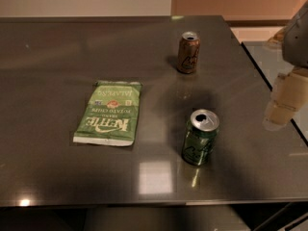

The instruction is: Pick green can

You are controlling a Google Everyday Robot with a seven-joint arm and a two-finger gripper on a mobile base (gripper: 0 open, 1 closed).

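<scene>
The green can (200, 137) stands upright on the dark table (48, 71), right of centre and near the front edge. It has a silver top with an open mouth and dark script on its side. My gripper (283, 102) hangs at the right edge of the view, to the right of the green can and apart from it, above the table's right side. Nothing shows in it.
A brown/orange can (188, 52) stands upright farther back, behind the green can. A flat green chip bag (109, 112) lies left of the green can. The table's right edge (269, 88) runs diagonally under my gripper, with another surface (274, 57) beyond it.
</scene>
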